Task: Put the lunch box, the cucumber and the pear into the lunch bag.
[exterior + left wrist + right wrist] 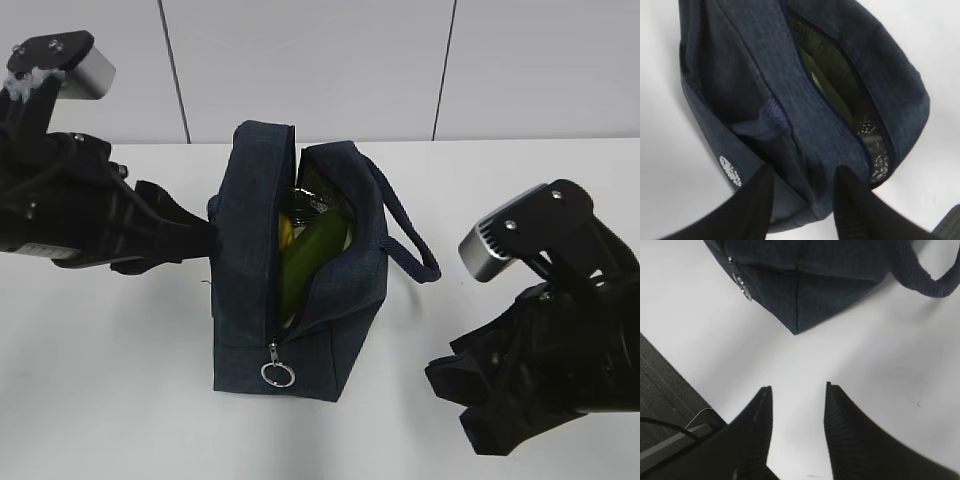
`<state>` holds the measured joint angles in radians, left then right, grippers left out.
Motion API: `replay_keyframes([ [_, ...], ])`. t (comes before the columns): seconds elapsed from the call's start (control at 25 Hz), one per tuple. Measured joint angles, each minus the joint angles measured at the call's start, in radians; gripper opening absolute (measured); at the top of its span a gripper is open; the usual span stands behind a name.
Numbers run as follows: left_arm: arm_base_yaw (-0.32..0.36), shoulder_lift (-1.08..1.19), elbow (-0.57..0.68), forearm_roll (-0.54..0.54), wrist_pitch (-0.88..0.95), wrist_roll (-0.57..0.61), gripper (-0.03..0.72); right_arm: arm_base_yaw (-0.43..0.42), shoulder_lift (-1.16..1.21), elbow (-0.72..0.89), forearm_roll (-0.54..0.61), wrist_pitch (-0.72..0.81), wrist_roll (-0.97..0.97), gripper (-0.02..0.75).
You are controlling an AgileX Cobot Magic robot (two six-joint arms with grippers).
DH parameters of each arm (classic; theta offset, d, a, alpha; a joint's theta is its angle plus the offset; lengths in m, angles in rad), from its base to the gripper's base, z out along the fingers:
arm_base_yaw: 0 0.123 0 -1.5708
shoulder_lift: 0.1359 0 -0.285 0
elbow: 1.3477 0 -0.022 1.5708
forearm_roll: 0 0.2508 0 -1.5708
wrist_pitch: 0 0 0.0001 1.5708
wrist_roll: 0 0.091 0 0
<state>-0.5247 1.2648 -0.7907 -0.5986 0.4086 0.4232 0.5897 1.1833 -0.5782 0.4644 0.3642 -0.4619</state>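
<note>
The boxy navy fabric lunch bag (290, 270) stands mid-table, soft and collapsible. The left gripper (802, 200) is part-open and empty near its left wall. The smooth green cucumber (312, 255) lies inside. The right gripper (797, 412) hangs part-open and empty, near right.

The lunch bag (250, 250) is matt, coarsely woven navy cloth with a crinkled silvery foil-like lining (875, 150) and a shiny metal ring pull (278, 374), the cucumber (310, 255) looks smooth and faintly glossy, and the desk (100, 380) is plain matt white.
</note>
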Motion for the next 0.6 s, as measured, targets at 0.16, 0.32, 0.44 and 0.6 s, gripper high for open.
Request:
replay_keyframes([
  [0.16, 0.0, 0.067, 0.0, -0.005, -0.011, 0.002, 0.244, 0.0, 0.043, 0.0, 0.013, -0.03, -0.016, 0.284],
  [0.32, 0.0, 0.087, 0.0, -0.015, -0.034, 0.002, 0.255, 0.0, 0.058, 0.0, 0.022, -0.038, -0.027, 0.284],
  [0.44, -0.001, 0.087, 0.0, -0.032, -0.031, 0.002, 0.267, 0.0, 0.063, 0.0, 0.026, -0.044, -0.031, 0.284],
  [0.6, -0.001, 0.087, 0.0, -0.063, -0.015, 0.002, 0.275, 0.0, 0.063, 0.0, 0.028, -0.052, -0.035, 0.284],
])
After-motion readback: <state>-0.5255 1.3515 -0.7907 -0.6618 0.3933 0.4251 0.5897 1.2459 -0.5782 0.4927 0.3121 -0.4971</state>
